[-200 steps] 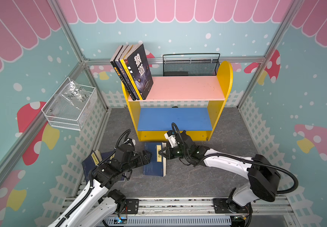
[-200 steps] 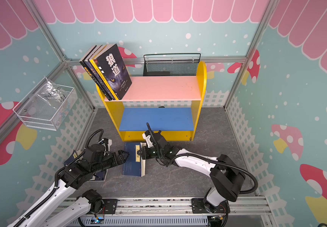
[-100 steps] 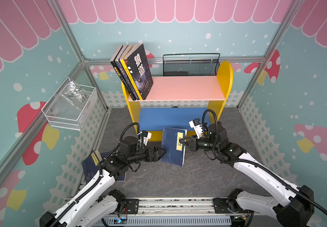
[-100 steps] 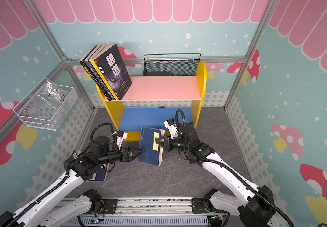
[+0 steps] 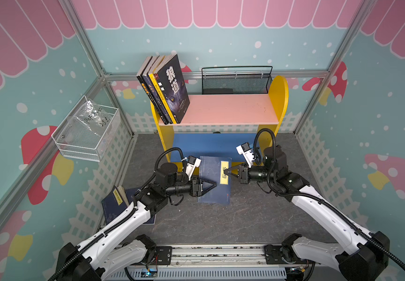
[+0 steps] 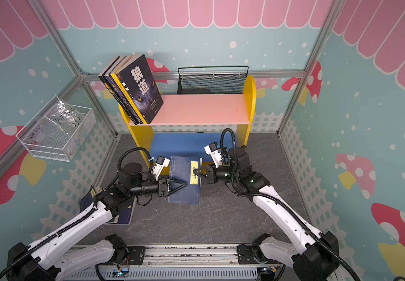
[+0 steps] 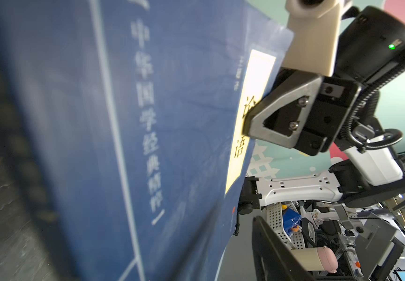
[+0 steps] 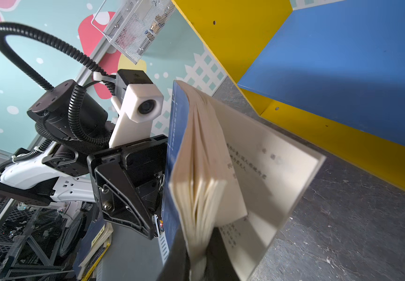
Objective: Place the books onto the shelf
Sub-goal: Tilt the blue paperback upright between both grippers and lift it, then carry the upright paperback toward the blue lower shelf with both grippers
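Note:
A navy book (image 5: 212, 167) with a yellow title label is held up off the floor in front of the shelf (image 5: 230, 109). My right gripper (image 5: 225, 172) is shut on its page edge, which fans open in the right wrist view (image 8: 204, 170). My left gripper (image 5: 213, 186) straddles the book's spine side: one finger (image 8: 128, 199) lies over the cover and the other is hidden behind it. A gap shows between the finger (image 7: 269, 245) and the cover (image 7: 99, 121). Several books (image 5: 169, 90) lean at the left end of the pink board. More books (image 5: 113, 204) lie stacked on the floor by the left arm.
A black mesh basket (image 5: 235, 80) sits behind the shelf's top. A white wire basket (image 5: 87, 131) hangs on the left wall. The blue lower board (image 5: 211, 143) is just behind the held book. Cage walls close in on both sides, and a metal rail (image 5: 216, 253) runs along the front.
The right gripper has lifted the navy book, already in its grip, higher and drawn it right. The left gripper has followed it and narrowed from wide open.

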`<state>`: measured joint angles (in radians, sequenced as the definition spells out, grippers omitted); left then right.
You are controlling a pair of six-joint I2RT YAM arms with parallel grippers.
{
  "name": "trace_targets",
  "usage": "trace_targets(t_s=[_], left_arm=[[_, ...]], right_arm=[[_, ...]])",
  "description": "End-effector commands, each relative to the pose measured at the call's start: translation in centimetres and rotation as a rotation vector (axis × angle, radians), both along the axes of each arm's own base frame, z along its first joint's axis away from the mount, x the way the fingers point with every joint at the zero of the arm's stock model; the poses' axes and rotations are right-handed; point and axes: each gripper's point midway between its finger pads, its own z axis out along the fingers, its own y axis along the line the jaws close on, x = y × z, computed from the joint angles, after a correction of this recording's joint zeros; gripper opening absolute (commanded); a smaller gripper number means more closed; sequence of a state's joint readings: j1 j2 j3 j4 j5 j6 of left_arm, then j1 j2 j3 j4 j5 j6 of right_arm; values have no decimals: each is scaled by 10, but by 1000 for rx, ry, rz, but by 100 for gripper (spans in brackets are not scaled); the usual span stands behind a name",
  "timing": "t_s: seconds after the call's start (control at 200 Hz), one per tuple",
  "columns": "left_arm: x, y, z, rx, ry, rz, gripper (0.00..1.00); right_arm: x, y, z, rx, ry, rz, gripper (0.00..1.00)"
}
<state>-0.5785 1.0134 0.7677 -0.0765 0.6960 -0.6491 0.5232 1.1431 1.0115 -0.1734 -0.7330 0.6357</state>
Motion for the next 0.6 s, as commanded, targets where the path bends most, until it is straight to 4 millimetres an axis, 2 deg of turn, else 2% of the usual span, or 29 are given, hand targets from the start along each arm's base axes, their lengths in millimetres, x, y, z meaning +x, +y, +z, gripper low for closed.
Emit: trace_targets(t_s=[0.0, 0.175, 0.285, 0.435, 0.535, 0.59], left_arm=[[-8, -3, 26, -65, -68, -39, 48], [-10, 1, 35, -70, -82, -20, 34], [-9, 5, 37, -63, -82, 6, 29], [-3, 10, 38, -41, -75, 61, 15], [1, 13, 40, -35, -75, 87, 11], [3, 15, 42, -31, -75, 104, 8]], right_arm=[[2, 2, 14, 43, -62, 28, 3], [7, 6, 9, 80, -55, 35, 3], [11, 6, 7, 80, -58, 30, 4], [18, 7, 6, 79, -69, 19, 5], [21, 8, 5, 82, -68, 11, 16], [22, 8, 5, 83, -70, 4, 29]])
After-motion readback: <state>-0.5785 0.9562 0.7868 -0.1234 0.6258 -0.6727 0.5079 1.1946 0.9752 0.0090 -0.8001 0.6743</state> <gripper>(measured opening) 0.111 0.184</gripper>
